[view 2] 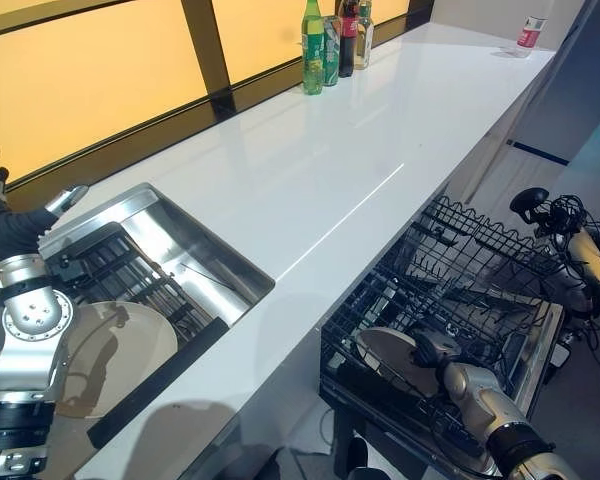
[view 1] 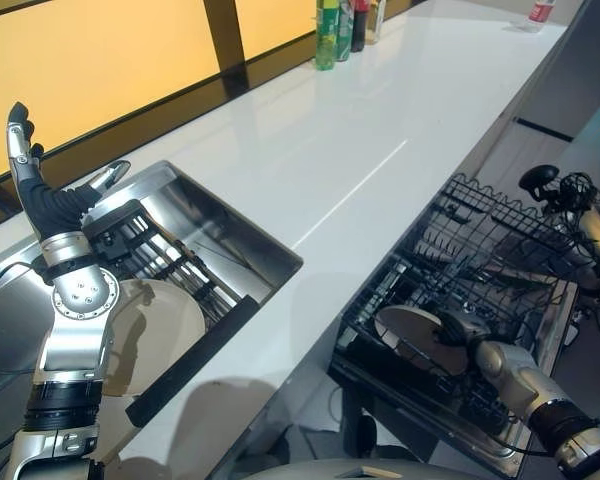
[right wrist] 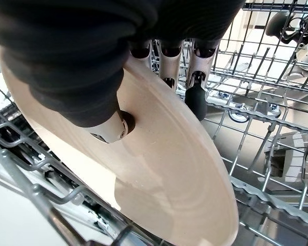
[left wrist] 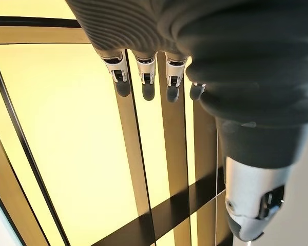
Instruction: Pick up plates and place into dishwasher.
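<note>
Pinched between the right hand (right wrist: 159, 66)'s thumb and fingers, a beige plate (right wrist: 169, 169) stands on edge in the dishwasher rack (view 1: 500, 250) (lower part among the wires). Another plate (view 2: 110, 350) waits in the sink (view 1: 230, 235), nearest the raised, slack-fingered left hand (view 1: 40, 190).

Sink (view 1: 242, 236) left in the counter (view 1: 380, 130), dishwasher rack (view 1: 500, 250) right below it (bottles (view 1: 342, 28) far behind).

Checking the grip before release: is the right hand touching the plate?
Touching: the right wrist view shows the right hand pinching the plate, thumb against fingers.
</note>
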You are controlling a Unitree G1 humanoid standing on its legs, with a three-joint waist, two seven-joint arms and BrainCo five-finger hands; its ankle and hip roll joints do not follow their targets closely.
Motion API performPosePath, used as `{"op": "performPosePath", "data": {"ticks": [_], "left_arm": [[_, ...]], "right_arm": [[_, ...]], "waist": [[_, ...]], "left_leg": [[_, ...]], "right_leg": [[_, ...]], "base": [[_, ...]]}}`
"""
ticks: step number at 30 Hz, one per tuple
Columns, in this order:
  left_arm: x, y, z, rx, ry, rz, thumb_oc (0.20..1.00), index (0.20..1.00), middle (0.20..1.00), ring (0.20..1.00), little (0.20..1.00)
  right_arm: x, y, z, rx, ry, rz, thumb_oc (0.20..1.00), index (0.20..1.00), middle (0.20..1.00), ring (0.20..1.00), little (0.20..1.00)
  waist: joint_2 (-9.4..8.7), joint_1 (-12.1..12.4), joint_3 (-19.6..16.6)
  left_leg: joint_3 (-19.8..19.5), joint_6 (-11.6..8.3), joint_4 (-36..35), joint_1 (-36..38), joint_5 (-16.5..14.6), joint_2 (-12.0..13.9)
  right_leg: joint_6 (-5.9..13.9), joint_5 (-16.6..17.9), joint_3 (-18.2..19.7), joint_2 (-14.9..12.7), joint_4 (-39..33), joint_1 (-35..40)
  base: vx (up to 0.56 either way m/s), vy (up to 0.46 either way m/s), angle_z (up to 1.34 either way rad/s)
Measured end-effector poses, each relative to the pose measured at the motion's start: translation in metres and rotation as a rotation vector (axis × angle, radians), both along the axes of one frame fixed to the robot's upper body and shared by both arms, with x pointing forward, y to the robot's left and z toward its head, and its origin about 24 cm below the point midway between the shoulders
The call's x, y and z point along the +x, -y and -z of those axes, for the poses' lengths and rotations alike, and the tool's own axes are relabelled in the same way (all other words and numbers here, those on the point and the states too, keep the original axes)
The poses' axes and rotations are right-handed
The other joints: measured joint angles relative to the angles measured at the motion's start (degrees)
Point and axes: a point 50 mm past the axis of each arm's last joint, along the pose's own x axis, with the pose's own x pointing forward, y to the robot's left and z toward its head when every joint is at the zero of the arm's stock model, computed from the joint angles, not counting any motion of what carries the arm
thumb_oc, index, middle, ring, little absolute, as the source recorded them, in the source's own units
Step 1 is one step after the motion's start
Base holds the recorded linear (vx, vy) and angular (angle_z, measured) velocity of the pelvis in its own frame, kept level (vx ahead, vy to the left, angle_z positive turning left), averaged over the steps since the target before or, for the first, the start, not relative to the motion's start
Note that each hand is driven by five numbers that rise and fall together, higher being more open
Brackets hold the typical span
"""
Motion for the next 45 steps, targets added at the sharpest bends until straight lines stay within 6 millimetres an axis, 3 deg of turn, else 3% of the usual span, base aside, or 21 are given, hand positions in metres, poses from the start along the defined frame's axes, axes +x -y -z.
{"op": "performPosePath", "data": {"ticks": [2,3,9,17,27,34,38,45], "left_arm": [[0.0,0.0,0.0,0.0,0.0,0.0,1.0,1.0,1.0,1.0,1.0],[0.0,0.0,0.0,0.0,0.0,0.0,1.0,1.0,1.0,1.0,1.0],[0.0,0.0,0.0,0.001,0.0,0.0,1.0,1.0,1.0,1.0,1.0],[0.0,0.0,-0.002,0.002,0.006,0.002,1.0,1.0,1.0,1.0,1.0],[-0.015,-0.023,0.001,-0.003,-0.009,-0.074,1.0,1.0,1.0,1.0,1.0],[-0.016,-0.025,0.012,0.007,-0.099,-0.048,1.0,1.0,1.0,1.0,1.0],[-0.016,-0.033,0.027,-0.01,-0.205,-0.072,1.0,1.0,1.0,1.0,1.0],[-0.026,-0.061,0.071,-0.019,-0.511,-0.161,1.0,1.0,1.0,1.0,1.0]], "right_arm": [[-0.001,0.0,0.001,0.001,0.006,0.003,0.784,0.784,0.784,0.784,0.784],[-0.001,0.0,0.001,0.002,0.005,0.003,1.0,1.0,1.0,1.0,1.0],[-0.01,-0.008,0.009,0.053,0.002,0.028,1.0,1.0,1.0,1.0,1.0],[-0.016,0.006,0.01,0.076,0.029,0.163,1.0,1.0,1.0,1.0,1.0],[-0.012,0.02,-0.027,0.198,0.223,0.293,1.0,1.0,1.0,1.0,1.0],[-0.005,0.026,-0.054,0.231,0.352,0.322,1.0,1.0,1.0,1.0,1.0],[-0.003,0.031,-0.065,0.233,0.419,0.343,1.0,1.0,1.0,1.0,1.0],[0.002,0.034,-0.104,0.262,0.645,0.347,1.0,1.0,1.0,1.0,1.0]], "waist": [[-0.14,-0.03,0.02],[-0.17,-0.03,0.0],[-0.5,-0.14,-0.1],[-0.9,-0.1,-0.38],[-1.03,-1.49,-1.2],[-0.54,-1.55,-2.06],[0.25,-1.48,-2.72],[1.55,-1.51,-3.36]], "left_leg": [[0.03,0.0,-0.03,0.02,0.0,0.01],[0.04,0.0,-0.06,0.04,0.0,0.02],[0.41,0.0,-0.48,1.28,0.0,0.17],[0.69,0.0,-0.8,2.14,0.01,0.31],[1.32,0.03,-0.99,3.02,0.0,0.28],[1.41,0.03,-1.01,3.07,0.0,0.3],[1.39,0.04,-1.03,3.06,0.01,0.25],[1.35,0.16,-1.24,2.94,0.07,0.15]], "right_leg": [[0.0,0.0,0.0,0.01,0.0,0.0],[0.0,0.0,0.0,0.01,0.0,0.0],[0.0,-0.14,0.05,0.16,0.0,0.99],[-0.03,-0.26,0.18,0.32,0.0,1.57],[-0.05,-0.23,0.88,0.43,0.01,2.0],[-0.08,-0.19,1.15,0.53,0.01,1.88],[-0.07,-0.18,1.16,0.5,0.01,1.88],[-0.06,-0.21,1.16,0.39,0.0,1.64]], "base": [[0.0,0.0,0.0],[0.0,0.0,0.0],[0.0,0.0,0.0],[0.0,0.0,0.0],[0.0,0.005,-0.02],[0.01,0.018,-0.02],[-0.01,0.039,0.0],[0.01,0.064,0.0]]}}
